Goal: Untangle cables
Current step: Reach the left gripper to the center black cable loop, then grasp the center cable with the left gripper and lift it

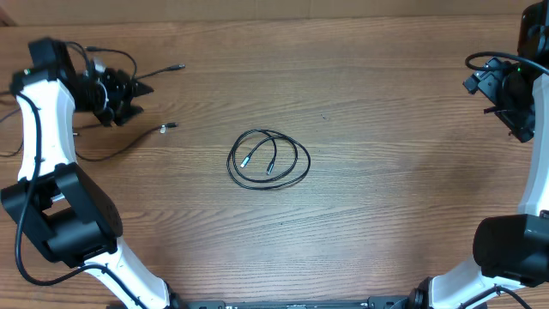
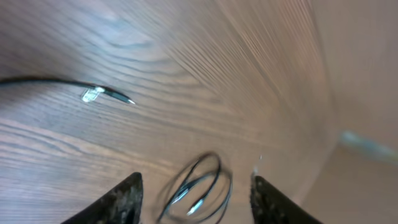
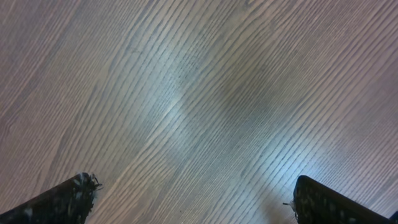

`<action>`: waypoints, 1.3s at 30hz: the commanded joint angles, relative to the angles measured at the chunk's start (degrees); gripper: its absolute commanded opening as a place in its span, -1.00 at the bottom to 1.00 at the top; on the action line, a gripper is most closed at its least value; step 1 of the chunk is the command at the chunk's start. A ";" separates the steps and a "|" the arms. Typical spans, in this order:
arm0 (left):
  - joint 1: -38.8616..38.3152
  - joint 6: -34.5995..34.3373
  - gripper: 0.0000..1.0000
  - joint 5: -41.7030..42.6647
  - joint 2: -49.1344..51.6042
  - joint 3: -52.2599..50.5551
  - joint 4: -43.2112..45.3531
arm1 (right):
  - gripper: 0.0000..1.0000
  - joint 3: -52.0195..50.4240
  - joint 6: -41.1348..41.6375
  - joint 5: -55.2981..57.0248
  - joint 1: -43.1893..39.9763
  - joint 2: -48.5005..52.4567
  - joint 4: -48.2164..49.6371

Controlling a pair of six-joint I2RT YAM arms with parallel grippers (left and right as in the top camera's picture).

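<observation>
Overhead view: coiled cable on wooden table, ahead of left gripper, fingers spread. Loose cable strand, plug end just beside it. Right gripper, fingers spread, well apart from both.

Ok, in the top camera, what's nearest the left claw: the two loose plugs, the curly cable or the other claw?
1. Upper plug and lower plug, both just right of the left gripper: too close to call.
2. Coiled cable, in the middle.
3. Right gripper, far right.
</observation>
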 commanded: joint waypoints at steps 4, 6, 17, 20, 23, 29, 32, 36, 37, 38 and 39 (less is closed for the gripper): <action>-7.08 29.51 0.65 -0.68 -2.08 9.42 -10.97 | 1.00 -0.22 -0.22 -0.02 -0.07 -0.11 0.11; -10.21 29.68 0.73 -0.90 -1.90 8.85 -11.43 | 1.00 -0.22 -0.22 -0.02 -0.07 -0.11 0.09; -29.83 29.75 0.53 -18.91 -1.42 -1.49 -2.80 | 1.00 -0.24 -0.22 -0.02 -0.07 -0.09 0.11; -35.41 31.85 0.57 -24.72 -1.42 -5.55 3.96 | 1.00 -0.22 -0.22 -0.02 -0.07 -0.09 0.09; -39.34 32.44 0.58 -29.73 -1.42 -8.63 8.59 | 1.00 -0.22 -0.24 -0.02 -0.07 -0.09 0.11; -43.54 36.06 0.58 -31.39 -1.42 -15.93 16.24 | 1.00 -0.22 -0.24 -0.02 -0.07 -0.09 0.09; -43.43 36.33 0.67 -31.95 -1.38 -20.63 21.53 | 1.00 -0.24 -0.22 -0.02 -0.07 -0.11 0.09; -42.84 36.30 0.55 -36.00 -1.38 -24.06 26.88 | 1.00 -0.22 -0.24 -0.02 -0.07 -0.09 0.09; -42.77 36.30 0.53 -36.98 -1.38 -24.50 27.89 | 1.00 -0.22 -0.22 -0.02 -0.07 -0.11 0.11; -42.69 36.30 0.53 -37.86 -1.38 -24.74 28.68 | 1.00 -0.22 -0.22 -0.02 -0.07 -0.09 0.11; -42.66 36.33 0.50 -38.21 -1.38 -24.74 29.24 | 1.00 -0.24 -0.22 -0.02 -0.07 -0.11 0.09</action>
